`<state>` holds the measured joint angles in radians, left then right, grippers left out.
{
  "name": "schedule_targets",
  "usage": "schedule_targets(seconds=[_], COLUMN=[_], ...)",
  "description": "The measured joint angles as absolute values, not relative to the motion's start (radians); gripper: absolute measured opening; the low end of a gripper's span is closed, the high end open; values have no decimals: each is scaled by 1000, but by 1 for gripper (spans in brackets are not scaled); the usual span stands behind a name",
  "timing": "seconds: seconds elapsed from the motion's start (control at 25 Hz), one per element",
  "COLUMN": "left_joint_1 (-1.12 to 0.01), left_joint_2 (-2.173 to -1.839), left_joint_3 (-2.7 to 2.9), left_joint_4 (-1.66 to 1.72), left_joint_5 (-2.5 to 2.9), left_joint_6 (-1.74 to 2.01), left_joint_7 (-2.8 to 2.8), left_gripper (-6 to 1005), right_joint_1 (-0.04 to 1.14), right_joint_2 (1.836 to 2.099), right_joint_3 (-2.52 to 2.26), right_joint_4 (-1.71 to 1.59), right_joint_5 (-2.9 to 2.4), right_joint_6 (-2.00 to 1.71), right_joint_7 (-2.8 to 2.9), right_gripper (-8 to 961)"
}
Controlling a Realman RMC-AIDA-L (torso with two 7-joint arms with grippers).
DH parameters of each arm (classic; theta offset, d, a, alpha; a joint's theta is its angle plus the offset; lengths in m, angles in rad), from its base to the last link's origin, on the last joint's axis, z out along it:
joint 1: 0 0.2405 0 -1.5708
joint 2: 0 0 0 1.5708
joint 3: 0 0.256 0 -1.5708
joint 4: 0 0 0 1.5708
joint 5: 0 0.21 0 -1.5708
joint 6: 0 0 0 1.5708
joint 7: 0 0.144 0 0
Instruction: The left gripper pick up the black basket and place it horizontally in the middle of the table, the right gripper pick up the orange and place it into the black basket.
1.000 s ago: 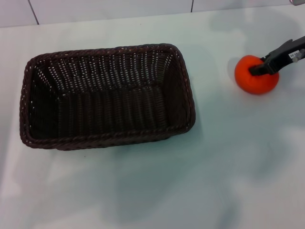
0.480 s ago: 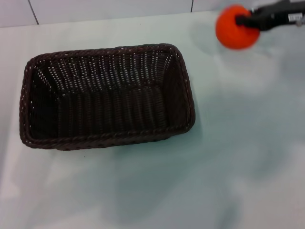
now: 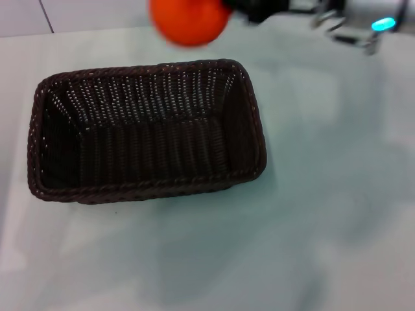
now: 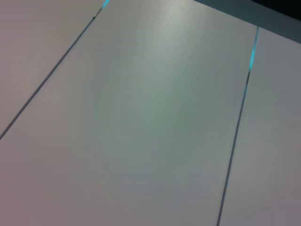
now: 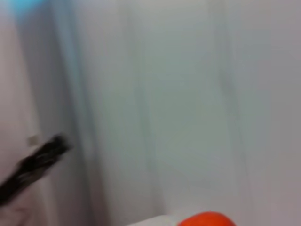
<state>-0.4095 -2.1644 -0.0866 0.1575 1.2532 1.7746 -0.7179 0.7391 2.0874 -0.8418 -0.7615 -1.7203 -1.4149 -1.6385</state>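
The black basket (image 3: 146, 133) lies lengthwise across the middle of the table (image 3: 324, 214), empty, with its open side up. My right gripper (image 3: 228, 8) is shut on the orange (image 3: 189, 21) and holds it in the air above the basket's far rim, at the top edge of the head view. The silver arm with the cyan light (image 3: 382, 24) reaches in from the upper right. The orange also shows in the right wrist view (image 5: 207, 220), where a black finger (image 5: 33, 165) is blurred. The left gripper is out of view; its wrist view shows only pale panels.
A pale wall with dark seams (image 3: 45, 16) runs behind the table's far edge. The tabletop stretches to the right of and in front of the basket.
My right gripper has lifted the orange off the table at the right and carried it up and left, to above the basket's far rim. The basket has not moved.
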Motion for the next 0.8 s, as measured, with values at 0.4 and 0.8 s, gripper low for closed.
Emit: schedule_targets(seconds=[0.4, 0.8], left_joint_1=[-406, -409], left_joint_2=[-2164, -2164], left_joint_3=[-98, -100], left_joint_4=[157, 158], left_joint_5=[1253, 1253], left_joint_6=[1773, 1773], left_joint_7=[-718, -718], left_gripper=[830, 830], right_joint_1=[821, 697], right_joint_2=[2088, 2087], right_joint_3=[-982, -902], right_joint_4=[-623, -603], right_joint_5=[-1706, -1423], right_joint_6=[-1319, -1314], right_joint_7=[-1655, -1875], right_gripper=[311, 635])
